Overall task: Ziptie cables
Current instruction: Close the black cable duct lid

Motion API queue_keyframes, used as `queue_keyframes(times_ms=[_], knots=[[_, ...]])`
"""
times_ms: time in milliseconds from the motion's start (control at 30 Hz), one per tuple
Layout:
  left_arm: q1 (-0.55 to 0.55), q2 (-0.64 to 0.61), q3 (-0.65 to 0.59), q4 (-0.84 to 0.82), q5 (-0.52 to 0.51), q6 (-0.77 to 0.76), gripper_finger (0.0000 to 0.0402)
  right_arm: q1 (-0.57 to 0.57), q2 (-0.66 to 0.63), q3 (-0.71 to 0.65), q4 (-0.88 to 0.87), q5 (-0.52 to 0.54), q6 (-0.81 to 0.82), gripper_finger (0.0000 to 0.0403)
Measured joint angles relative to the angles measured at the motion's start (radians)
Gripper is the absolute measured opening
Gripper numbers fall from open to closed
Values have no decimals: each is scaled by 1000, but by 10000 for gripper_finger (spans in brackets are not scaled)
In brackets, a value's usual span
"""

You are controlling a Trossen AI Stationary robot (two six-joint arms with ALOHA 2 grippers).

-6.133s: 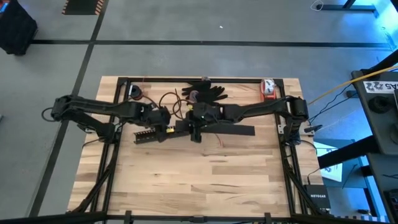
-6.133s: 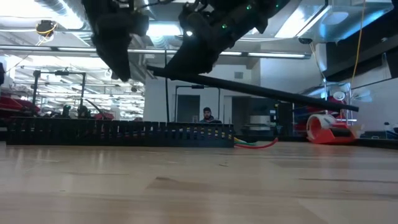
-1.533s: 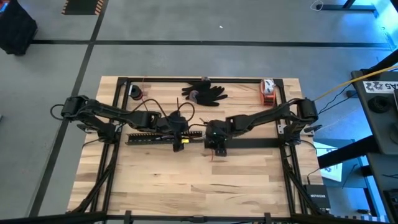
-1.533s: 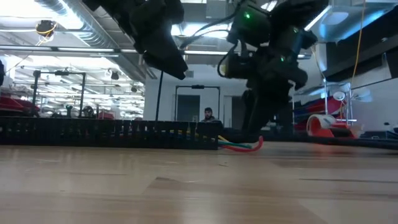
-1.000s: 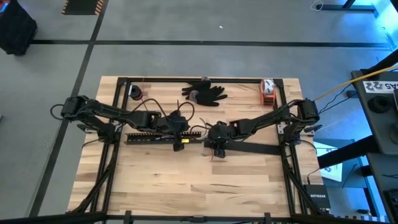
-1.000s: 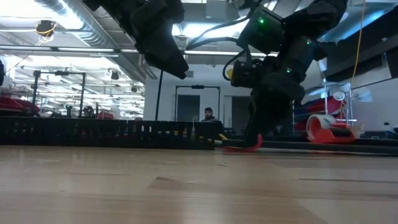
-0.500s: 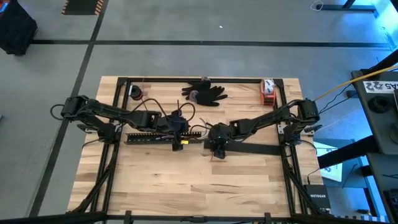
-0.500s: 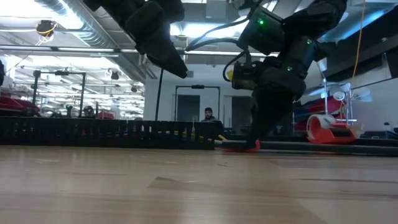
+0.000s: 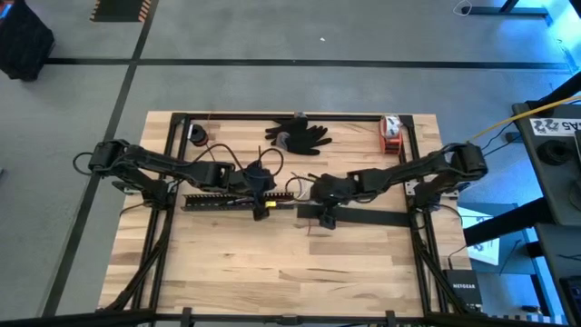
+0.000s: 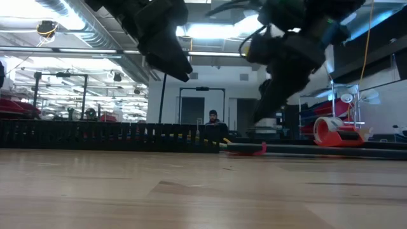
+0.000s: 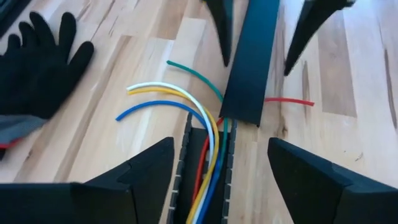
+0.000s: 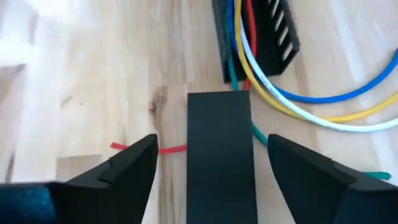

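Left gripper (image 9: pixel 260 198): well above the right end of the comb-slotted bar (image 9: pixel 213 202), fingers spread either side of it, holding nothing

Cables (image 11: pixel 186 99): white, yellow, blue, green and red wires run along the bar's channel and fan out of its end onto the table, all but the red curling toward the black glove (image 9: pixel 300 133)

Flat black strip (image 12: pixel 219 155): lies end-on to the bar, its near end over the green and red wires

Right gripper (image 9: pixel 324 211): above that end of the strip, fingers wide, gap on both sides, empty

Ziptie: cannot make it out in any view

Judgement: cables not yet bundled. Gather the fanned ends into one tight run first, steady the bar with the left gripper, and keep the strip from pinning wires
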Motion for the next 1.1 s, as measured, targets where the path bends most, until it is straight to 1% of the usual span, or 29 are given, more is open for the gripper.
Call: queue_keyframes(times_ms=[100,200,267,333,367,433,500,667,800,933,1100], knots=[[0,0,0,0,0,-39,253,20,-45,-104,121,3,0,294],[0,0,0,2,0,-69,253,47,-54,-229,337,12,28,294],[0,0,0,2,0,-79,253,65,-52,-290,480,64,34,294],[0,0,0,2,0,-73,253,77,-25,-322,616,155,26,294],[0,0,0,2,0,-61,253,77,-11,-334,655,188,21,294],[0,0,0,3,0,-42,253,73,24,-340,700,201,11,294],[1,0,-1,4,0,-25,253,73,60,-333,725,194,11,294],[1,0,-1,7,0,3,253,75,146,-301,724,154,59,294],[1,0,-1,1,0,1,253,75,191,-273,725,204,53,294],[1,0,-1,4,0,-5,253,73,221,-262,722,176,43,294],[1,0,-1,7,0,-46,253,75,232,-261,695,232,-25,294]])
